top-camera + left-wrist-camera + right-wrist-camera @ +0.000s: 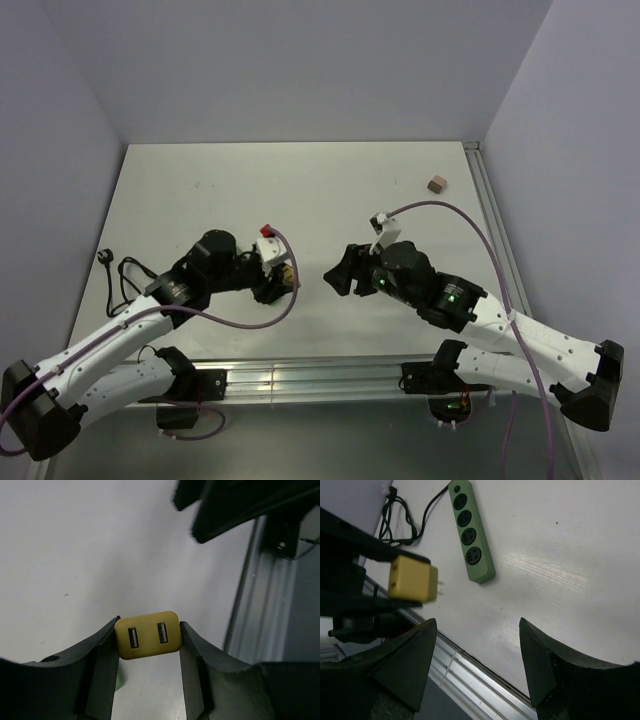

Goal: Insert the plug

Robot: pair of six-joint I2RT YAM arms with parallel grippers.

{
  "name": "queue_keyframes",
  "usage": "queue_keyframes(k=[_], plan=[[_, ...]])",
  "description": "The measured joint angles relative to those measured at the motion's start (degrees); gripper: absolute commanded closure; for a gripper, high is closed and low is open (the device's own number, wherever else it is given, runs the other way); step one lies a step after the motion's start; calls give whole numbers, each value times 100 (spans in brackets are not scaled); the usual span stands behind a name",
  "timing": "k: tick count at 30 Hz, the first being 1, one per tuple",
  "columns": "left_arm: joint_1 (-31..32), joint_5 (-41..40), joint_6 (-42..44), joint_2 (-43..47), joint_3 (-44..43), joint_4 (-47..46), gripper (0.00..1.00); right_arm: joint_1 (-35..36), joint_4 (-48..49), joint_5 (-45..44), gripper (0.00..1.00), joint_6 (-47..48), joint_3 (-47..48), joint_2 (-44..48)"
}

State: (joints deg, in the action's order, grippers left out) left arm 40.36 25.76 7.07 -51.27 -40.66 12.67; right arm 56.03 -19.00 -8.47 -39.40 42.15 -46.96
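**Plug in the left hand, strip waiting on the tabletop**

Nearest me is the metal rail along the table edge, with both arms reaching out over it. Just past it the left hand clamps the yellow plug by its two sides and holds it up off the tabletop. The USB face points back at that wrist, and the prongs stick out of the opposite face. The right hand hovers close beside it, jaws apart, with nothing between them.

Beyond the plug the green strip lies flat, well apart from it. From above I can't see it; the left arm seems to cover it.

To seat the plug well, I'd say the prongs must be turned down over one socket. They then need squaring with its slots and pushing straight in, with no twist. The strip looks light and may slide, so the free right hand could pin it first.

The black cable loops beside the strip's far end and could snag a wrist. The right hand is clear of the plug's path to the strip. A small brown block sits far off, no bother.
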Motion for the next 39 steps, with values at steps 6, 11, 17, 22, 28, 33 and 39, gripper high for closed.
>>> queue_keyframes(k=[6, 11, 17, 22, 28, 33, 39], plan=[[1235, -212, 37, -748, -116, -94, 100, -284, -514, 955, 28, 236, 984, -721], [1923, -844, 79, -975, -116, -219, 100, -295, -776, 1453, 29, 264, 1462, -1182], [2256, -1488, 98, -975, -111, -542, 100, -308, -951, 1906, 33, 173, 1207, -1147], [2304, -1720, 125, -968, -92, -680, 100, -308, -1025, 2017, 35, 125, 981, -925], [2339, -1812, 127, -966, -92, -695, 100, -308, -1021, 2146, 36, 116, 946, -807], [2382, -1810, 129, -968, -92, -693, 100, -308, -1019, 2168, 37, 160, 946, -1038], [2389, -1808, 164, -988, -116, -684, 100, -308, -1023, 2168, 41, 249, 957, -1456]])
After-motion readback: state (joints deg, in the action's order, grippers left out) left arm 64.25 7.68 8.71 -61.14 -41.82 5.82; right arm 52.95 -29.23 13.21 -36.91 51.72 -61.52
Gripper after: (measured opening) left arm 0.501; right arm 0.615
